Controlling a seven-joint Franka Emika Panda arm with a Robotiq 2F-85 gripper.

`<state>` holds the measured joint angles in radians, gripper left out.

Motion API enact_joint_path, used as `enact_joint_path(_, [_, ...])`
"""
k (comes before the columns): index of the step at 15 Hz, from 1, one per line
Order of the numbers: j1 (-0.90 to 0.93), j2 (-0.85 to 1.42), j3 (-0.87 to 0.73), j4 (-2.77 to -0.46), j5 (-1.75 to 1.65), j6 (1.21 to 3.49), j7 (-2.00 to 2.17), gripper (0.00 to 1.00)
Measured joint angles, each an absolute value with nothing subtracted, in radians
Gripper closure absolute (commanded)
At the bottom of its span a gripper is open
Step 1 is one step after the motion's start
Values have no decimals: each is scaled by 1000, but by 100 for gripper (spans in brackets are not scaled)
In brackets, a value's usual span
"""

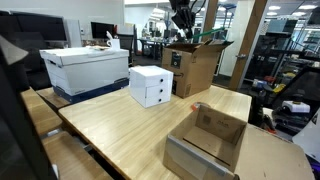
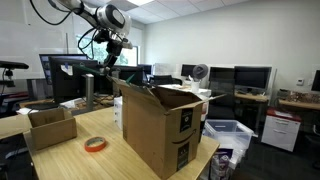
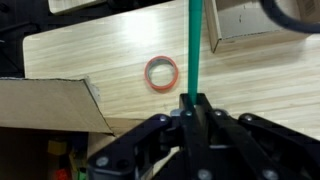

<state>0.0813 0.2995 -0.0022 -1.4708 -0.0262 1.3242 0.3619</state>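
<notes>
My gripper (image 3: pixel 193 100) is shut on a thin green stick (image 3: pixel 192 45) that points away from the camera in the wrist view. Below it lies a red tape roll (image 3: pixel 161 72) on the light wooden table (image 3: pixel 120 50); the roll also shows in an exterior view (image 2: pixel 96 144). In both exterior views the gripper (image 1: pixel 183 18) (image 2: pixel 112 55) hangs high in the air, near one corner of a tall open cardboard box (image 2: pixel 160 125) (image 1: pixel 198 62). A flap of that box (image 3: pixel 45 105) shows at the lower left of the wrist view.
A white drawer box (image 1: pixel 150 86) and a large white and blue box (image 1: pixel 85 68) stand on the table. A low open cardboard box (image 1: pixel 205 140) (image 2: pixel 50 127) sits near the table edge. Desks with monitors (image 2: pixel 250 78) and a plastic bin (image 2: pixel 228 133) stand around.
</notes>
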Motion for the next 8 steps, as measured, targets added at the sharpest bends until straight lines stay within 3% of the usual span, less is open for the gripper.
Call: enact_joint_path(8, [87,106,28,-1812,58,1759,371,94])
